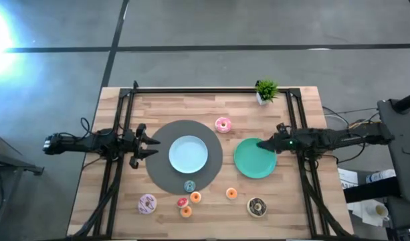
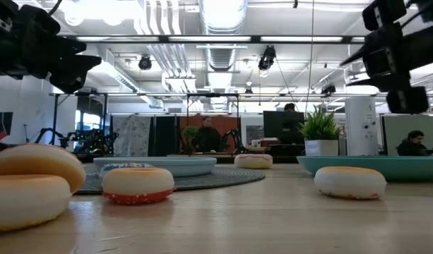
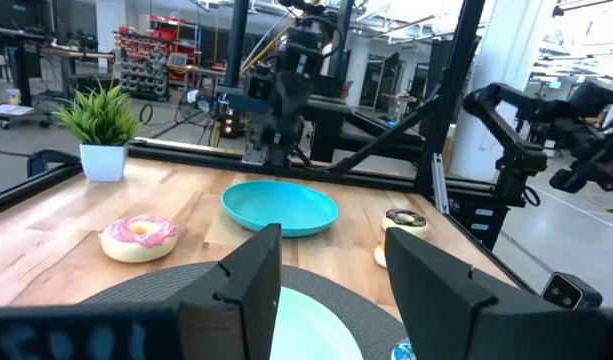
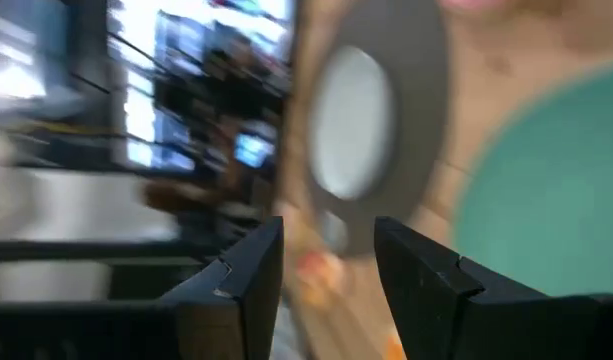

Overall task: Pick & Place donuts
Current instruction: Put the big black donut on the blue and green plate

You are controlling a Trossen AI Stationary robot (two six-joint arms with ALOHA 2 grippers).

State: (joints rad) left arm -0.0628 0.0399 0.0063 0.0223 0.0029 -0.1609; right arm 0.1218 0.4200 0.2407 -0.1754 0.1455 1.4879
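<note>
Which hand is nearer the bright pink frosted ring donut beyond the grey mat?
Right. The right hand sits over the green plate's edge, a short way from the bright pink frosted ring donut. The left hand waits across the grey round mat, farther off.

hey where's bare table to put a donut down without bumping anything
Free: the back strip between the bright pink donut and the table's left edge. The green plate is empty too. Crowded: the front edge, from the sprinkled donut to the chocolate donut.
</note>
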